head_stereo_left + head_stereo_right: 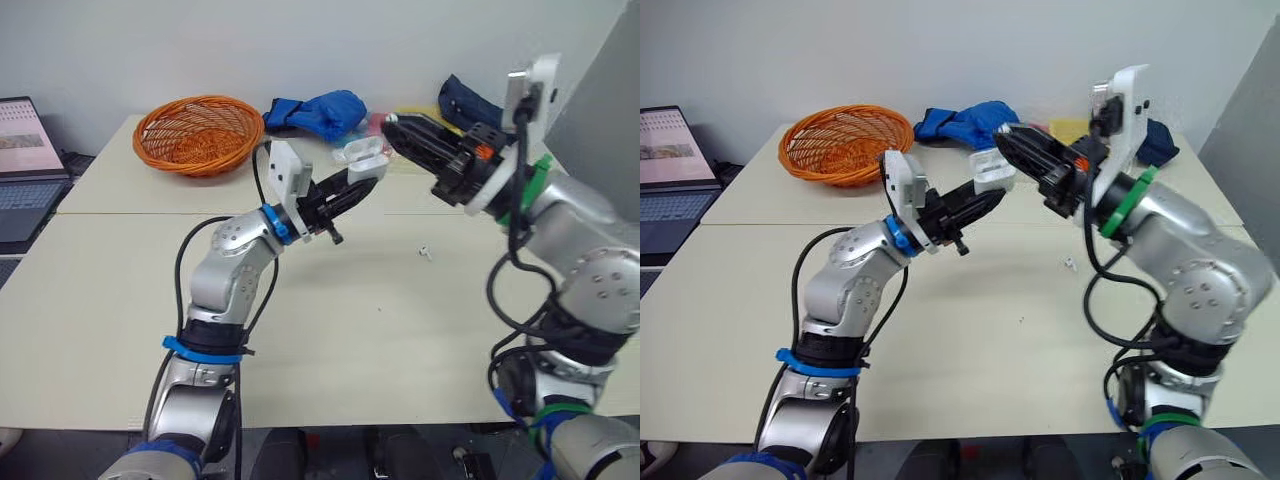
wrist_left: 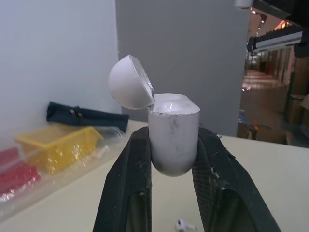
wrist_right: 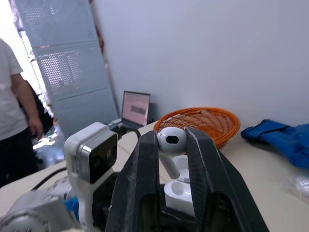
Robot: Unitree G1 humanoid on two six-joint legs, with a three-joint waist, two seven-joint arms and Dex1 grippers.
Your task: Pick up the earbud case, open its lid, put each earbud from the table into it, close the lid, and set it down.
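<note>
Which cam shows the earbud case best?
Left wrist view: earbud case, lid open, clamped in left gripper, unobstructed. Eye views show it small; right wrist view, partly behind the earbud in the right gripper.

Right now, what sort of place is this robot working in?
Probably an office or lab: pale tables pushed together, an open laptop to the left, a perforated metal panel with a person beside it.
</note>
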